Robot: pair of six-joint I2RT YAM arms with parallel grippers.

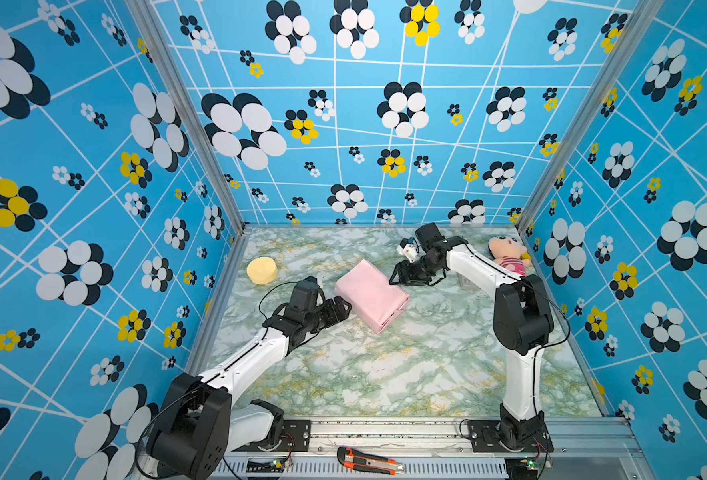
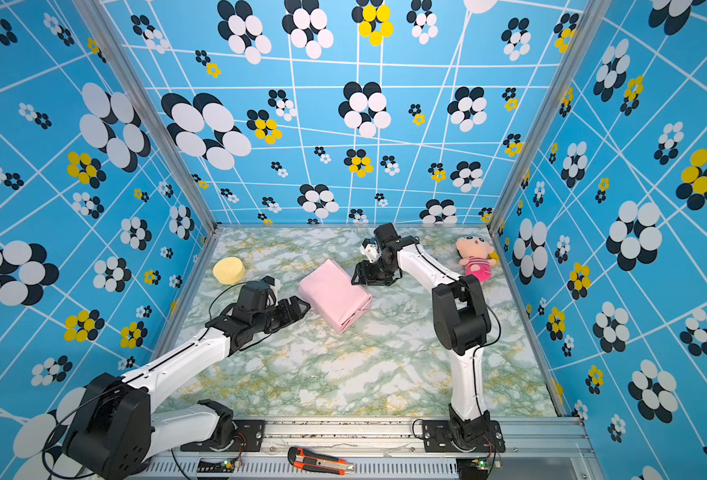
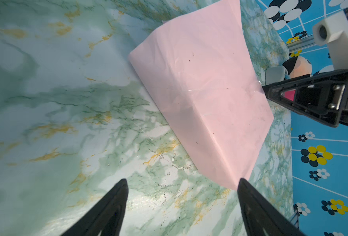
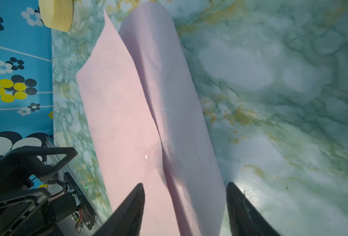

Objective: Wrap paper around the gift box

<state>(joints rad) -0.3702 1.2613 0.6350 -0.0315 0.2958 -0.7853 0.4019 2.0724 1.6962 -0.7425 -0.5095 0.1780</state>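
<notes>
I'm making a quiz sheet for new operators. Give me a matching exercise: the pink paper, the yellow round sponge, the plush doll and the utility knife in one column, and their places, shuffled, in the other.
1. pink paper
2. yellow round sponge
3. plush doll
4. utility knife

A. far right corner of the table
B. on the metal frame in front, off the table
C. far left side of the table
D. middle of the table, folded into a parcel

Pairs: 1-D, 2-C, 3-A, 4-B
</notes>
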